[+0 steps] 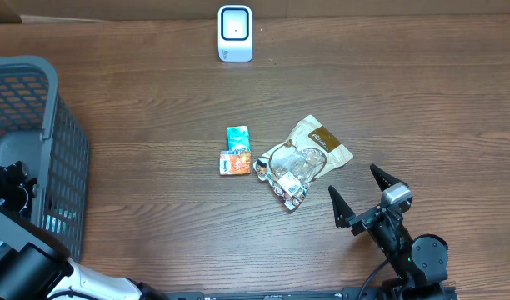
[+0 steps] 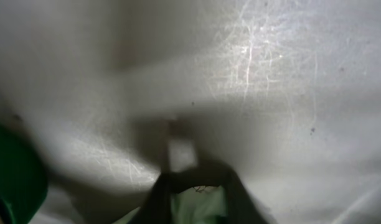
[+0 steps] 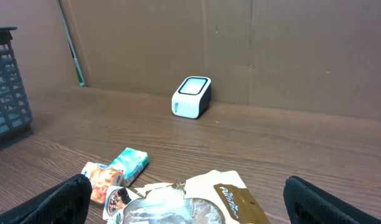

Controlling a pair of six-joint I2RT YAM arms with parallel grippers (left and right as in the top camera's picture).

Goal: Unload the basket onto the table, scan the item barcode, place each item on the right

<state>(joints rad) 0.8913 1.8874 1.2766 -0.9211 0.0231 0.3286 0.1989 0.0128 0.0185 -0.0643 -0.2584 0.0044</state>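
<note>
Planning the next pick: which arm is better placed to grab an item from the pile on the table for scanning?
Right. The right tool stands open beside the tan pouch and teal box, facing the scanner. The left arm sits off by the basket, the left tool shut.

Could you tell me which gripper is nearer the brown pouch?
Right: right gripper hangs just beside the pouch; left gripper is far off, at the basket.

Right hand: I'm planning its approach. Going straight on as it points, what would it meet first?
Probably the brown pouch just ahead; the white scanner lies farther back. Depth is unclear, so it might pass above.
</note>
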